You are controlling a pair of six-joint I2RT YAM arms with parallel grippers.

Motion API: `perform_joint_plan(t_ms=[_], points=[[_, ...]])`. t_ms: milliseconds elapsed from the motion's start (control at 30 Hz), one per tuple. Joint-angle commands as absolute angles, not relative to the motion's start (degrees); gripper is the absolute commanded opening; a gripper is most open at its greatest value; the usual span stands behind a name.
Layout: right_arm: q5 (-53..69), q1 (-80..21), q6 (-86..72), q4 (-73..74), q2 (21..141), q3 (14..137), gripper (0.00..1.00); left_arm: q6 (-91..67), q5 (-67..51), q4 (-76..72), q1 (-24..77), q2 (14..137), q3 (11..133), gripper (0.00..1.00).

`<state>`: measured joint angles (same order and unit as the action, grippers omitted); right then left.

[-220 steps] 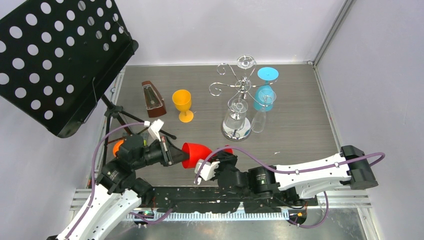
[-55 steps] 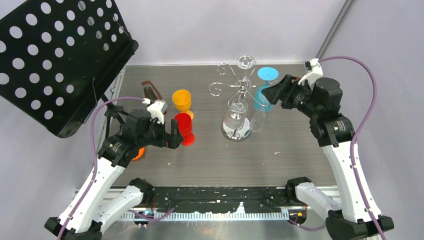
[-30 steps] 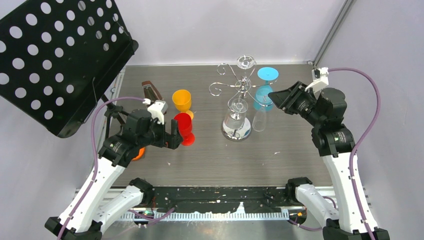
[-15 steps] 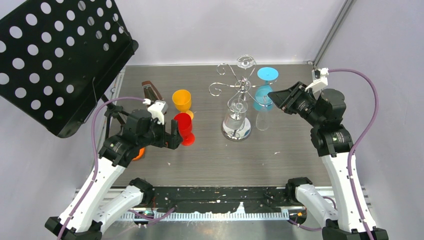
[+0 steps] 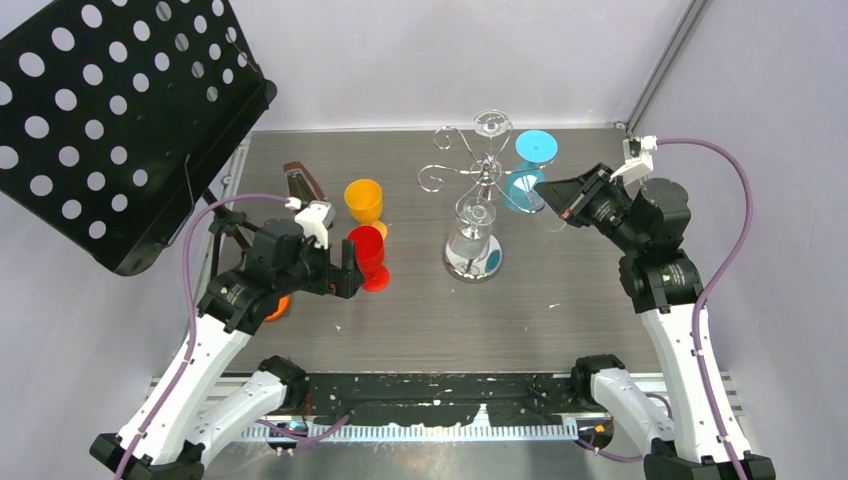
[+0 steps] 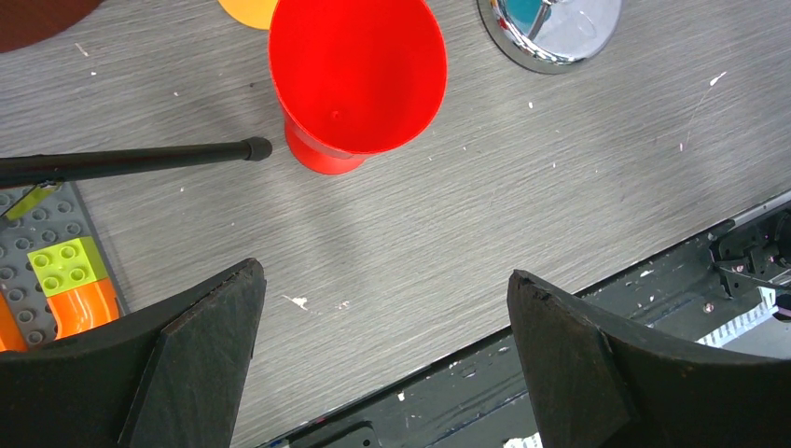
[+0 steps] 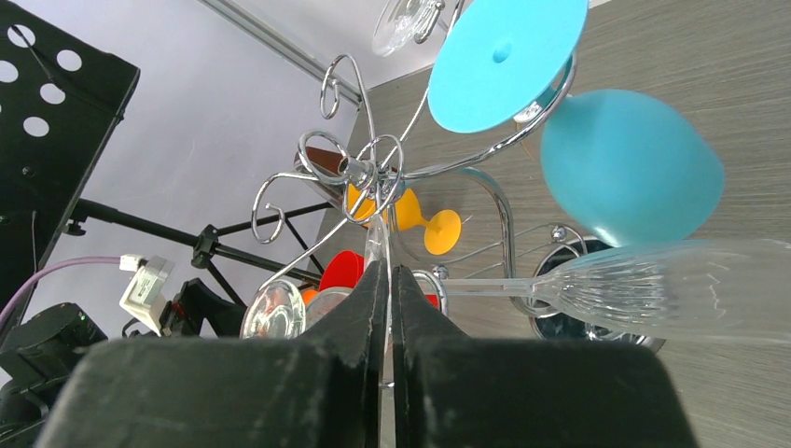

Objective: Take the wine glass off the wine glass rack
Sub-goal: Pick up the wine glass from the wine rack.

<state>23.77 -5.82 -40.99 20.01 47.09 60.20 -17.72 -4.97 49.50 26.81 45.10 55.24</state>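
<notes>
Grey table (image 5: 420, 310); right tool (image 7: 384, 276) on wine glass (image 7: 653, 299)

Two arms at a table (image 5: 590, 270) bearing a wine glass rack (image 5: 483, 172).
The right gripper (image 5: 556, 200) is closed just right of a blue glass (image 5: 522, 187) hanging on the rack; a clear wine glass (image 5: 556, 218) shows only faintly under its tip. The left gripper (image 5: 345, 272) stands wide open just beside a red cup (image 5: 368, 250), with a yellow cup (image 5: 365, 203) behind it.
</notes>
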Motion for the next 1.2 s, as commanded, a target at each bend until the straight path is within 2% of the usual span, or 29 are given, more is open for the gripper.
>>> perform_joint_plan(t_ms=[0,767,1167], points=[[25.64,-5.8,-41.96,17.84,46.1,59.88,0.06,-17.05,-4.07,47.11,26.54,44.62,55.13,0.99],[17.88,-5.59,-52.71,12.66,40.79,57.99,0.06,-16.87,-3.43,47.35,26.54,45.34,54.89,0.99],[19.33,-5.43,-53.54,12.9,37.71,55.78,0.06,-16.91,-2.95,47.29,26.46,45.04,54.93,0.99]])
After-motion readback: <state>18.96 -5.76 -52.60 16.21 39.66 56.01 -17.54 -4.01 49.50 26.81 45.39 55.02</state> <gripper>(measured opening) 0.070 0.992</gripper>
